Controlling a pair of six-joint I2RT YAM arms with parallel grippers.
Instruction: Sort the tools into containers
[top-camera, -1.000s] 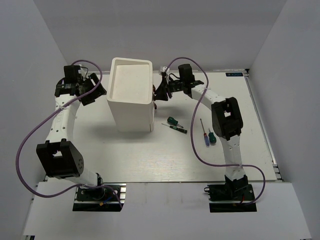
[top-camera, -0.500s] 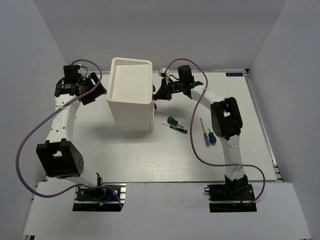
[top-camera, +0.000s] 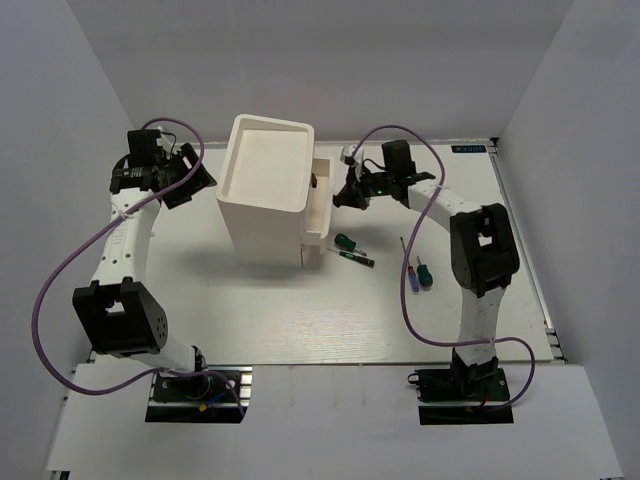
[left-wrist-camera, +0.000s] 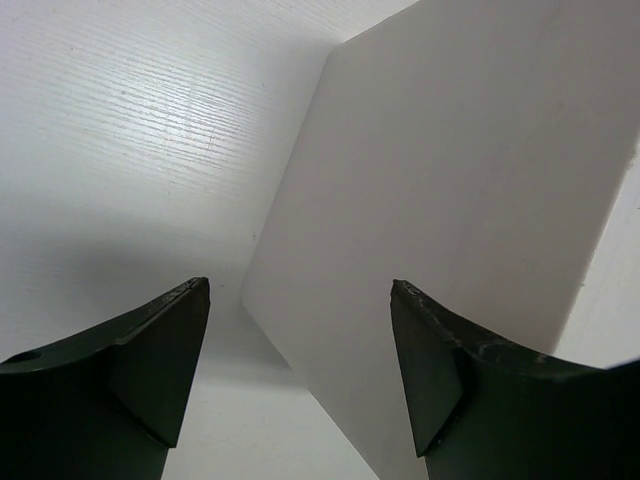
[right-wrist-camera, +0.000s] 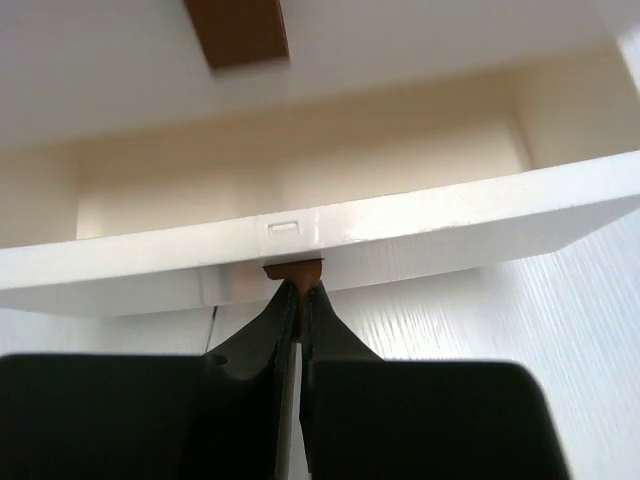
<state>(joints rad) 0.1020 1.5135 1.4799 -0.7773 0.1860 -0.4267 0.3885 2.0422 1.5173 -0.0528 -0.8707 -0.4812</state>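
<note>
- Right wrist view: right pincer (right-wrist-camera: 297, 300) is pinching the small brown knob (right-wrist-camera: 293, 268) of a white pull-out drawer (right-wrist-camera: 450, 215) jutting from the tall white cabinet (top-camera: 262, 170).
- Spread wide, left pincer (left-wrist-camera: 300, 300) is hanging beside that cabinet, holding nothing.

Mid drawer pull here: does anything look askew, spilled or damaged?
The cabinet sits slightly twisted against the table edges. Its drawer stands partly out, the right tool shut on its knob. Screwdrivers lie loose on the table beside it. Nothing looks spilled or damaged.
</note>
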